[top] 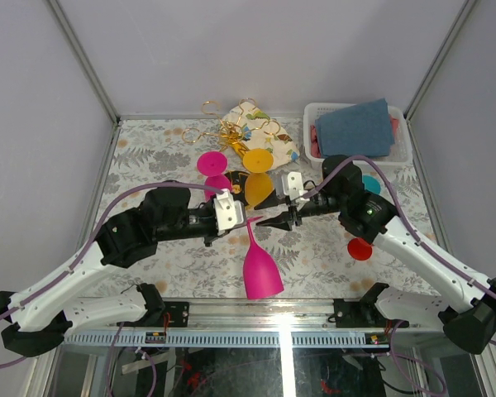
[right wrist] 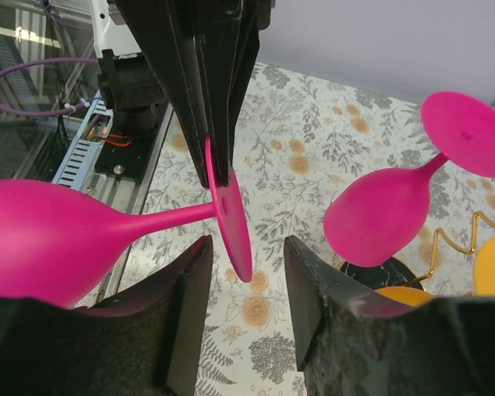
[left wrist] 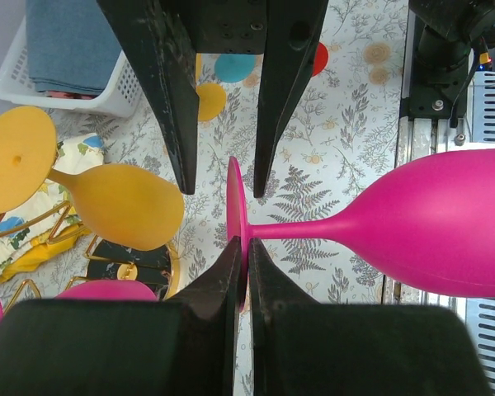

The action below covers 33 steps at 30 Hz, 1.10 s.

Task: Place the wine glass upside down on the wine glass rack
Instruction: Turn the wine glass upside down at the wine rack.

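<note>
The pink wine glass (top: 262, 269) hangs on its side over the table's near edge, bowl toward me, stem pointing away at the wine glass rack (top: 234, 131). My left gripper (left wrist: 239, 268) pinches its flat foot. My right gripper (right wrist: 243, 272) is just as near, with its jaws spread on either side of that foot.

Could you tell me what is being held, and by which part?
The left gripper clamps the pink wine glass by its foot disc; the right gripper straddles it, open.
</note>
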{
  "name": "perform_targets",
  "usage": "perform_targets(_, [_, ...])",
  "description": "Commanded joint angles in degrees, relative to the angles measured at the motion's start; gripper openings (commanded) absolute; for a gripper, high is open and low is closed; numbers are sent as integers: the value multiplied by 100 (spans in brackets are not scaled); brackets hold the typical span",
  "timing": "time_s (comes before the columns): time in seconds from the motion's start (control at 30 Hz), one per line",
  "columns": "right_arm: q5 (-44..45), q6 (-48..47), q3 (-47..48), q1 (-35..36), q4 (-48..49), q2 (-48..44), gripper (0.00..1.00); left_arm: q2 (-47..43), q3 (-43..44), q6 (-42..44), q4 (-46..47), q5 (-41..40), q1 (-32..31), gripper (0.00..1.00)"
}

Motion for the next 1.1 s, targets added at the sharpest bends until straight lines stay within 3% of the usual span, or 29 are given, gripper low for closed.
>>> perform_targets(0.0, [-77, -224, 240, 98, -24, -6, 45, -18, 128, 95, 63, 125, 16, 0])
perform_targets(0.43, [-116, -262, 316, 205, -13, 217, 31, -23, 117, 81, 101, 142, 19, 0])
perform_targets(0.63, [-106, -378, 375, 260, -90, 255, 18, -65, 105, 54, 105, 83, 19, 1])
perform_targets(0.8, [27, -514, 292, 261, -97, 138, 4, -174, 35, -63, 291, -112, 13, 24])
perform_targets(1.07, [442, -720, 192, 261, -118, -32, 0, -321, 236, -481, 628, -644, 20, 51])
